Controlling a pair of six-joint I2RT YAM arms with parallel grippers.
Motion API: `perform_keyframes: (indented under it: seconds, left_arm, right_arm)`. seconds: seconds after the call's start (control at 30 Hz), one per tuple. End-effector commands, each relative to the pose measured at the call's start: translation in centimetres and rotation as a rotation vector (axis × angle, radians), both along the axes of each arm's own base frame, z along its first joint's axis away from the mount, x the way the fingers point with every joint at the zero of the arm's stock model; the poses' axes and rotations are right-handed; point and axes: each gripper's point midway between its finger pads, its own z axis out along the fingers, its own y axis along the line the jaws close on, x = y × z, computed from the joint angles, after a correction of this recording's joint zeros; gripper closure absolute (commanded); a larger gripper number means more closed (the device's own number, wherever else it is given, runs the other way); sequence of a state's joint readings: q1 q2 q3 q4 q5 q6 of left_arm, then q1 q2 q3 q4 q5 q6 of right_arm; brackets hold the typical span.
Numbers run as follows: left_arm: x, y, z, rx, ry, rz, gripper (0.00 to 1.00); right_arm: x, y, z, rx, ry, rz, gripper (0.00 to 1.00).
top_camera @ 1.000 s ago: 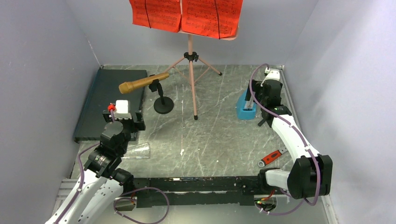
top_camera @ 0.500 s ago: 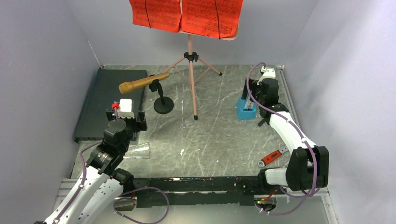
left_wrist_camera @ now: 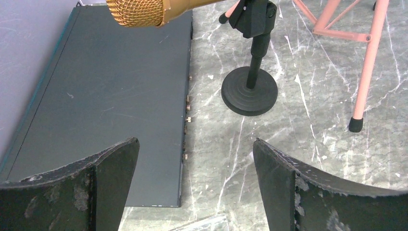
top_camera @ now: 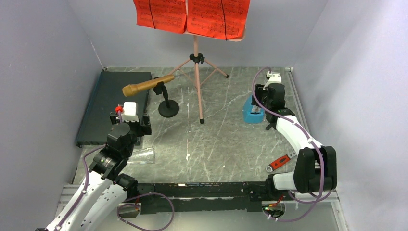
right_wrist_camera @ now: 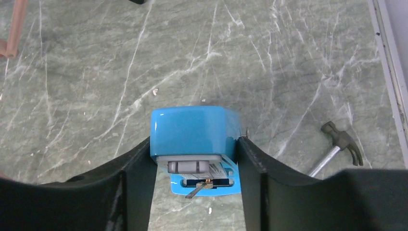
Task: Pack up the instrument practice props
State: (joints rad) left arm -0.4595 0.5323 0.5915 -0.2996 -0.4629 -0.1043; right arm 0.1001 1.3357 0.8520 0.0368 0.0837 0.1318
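The right fingers (right_wrist_camera: 137, 173) stand one on each side of the blue wedge-shaped metronome (right_wrist_camera: 188, 130) and press against its flanks, so the right gripper (right_wrist_camera: 192, 143) looks clamped on it. Its base still rests on the bench (right_wrist_camera: 298, 72). The left gripper (left_wrist_camera: 195, 144) has its fingers (left_wrist_camera: 113, 178) wide apart and holds nothing. A flat dark case (left_wrist_camera: 106, 96) lies under and ahead of its left-hand finger. The gold microphone (left_wrist_camera: 139, 9) is beyond that finger, and its black round-base stand (left_wrist_camera: 249, 91) is ahead of the gap. A leg of the pink tripod music stand (left_wrist_camera: 368, 62) lies past the right-hand finger. The step in hand appears to be taking hold of the metronome. Next comes a straight lift with a firm squeeze, since tapered sides may slip.
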Motion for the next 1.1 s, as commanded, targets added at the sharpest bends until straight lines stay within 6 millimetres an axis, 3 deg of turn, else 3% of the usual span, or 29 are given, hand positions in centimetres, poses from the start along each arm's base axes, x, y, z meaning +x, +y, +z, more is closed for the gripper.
perform_keyframes:
  seconds: [0.0, 0.13, 0.33, 0.67, 1.07]
  left_arm:
    - [0.2, -0.4, 2.3, -0.017, -0.058, -0.026, 0.06]
    - [0.3, -0.8, 2.1, -0.017, -0.056, -0.046, 0.06]
    - [0.3, -1.7, 1.9, -0.026, -0.043, -0.090, 0.06]
    - [0.0, -3.1, 2.0, -0.044, -0.044, -0.174, 0.06]
    - [0.0, -5.5, 0.9, -0.032, 0.006, -0.307, 0.06]
  right_arm:
    - [0.1, 1.0, 1.9, 0.022, -0.072, 0.062, 0.50]
    - [-1.2, 2.3, 2.8, 0.034, -0.085, 0.127, 0.74]
    - [-3.7, 5.2, 4.3, 0.038, -0.108, 0.233, 0.87]
    - [-7.8, 12.1, 6.9, 0.087, -0.137, 0.455, 0.95]
    - [-12.1, 22.2, 7.0, 0.095, -0.138, 0.739, 0.96]
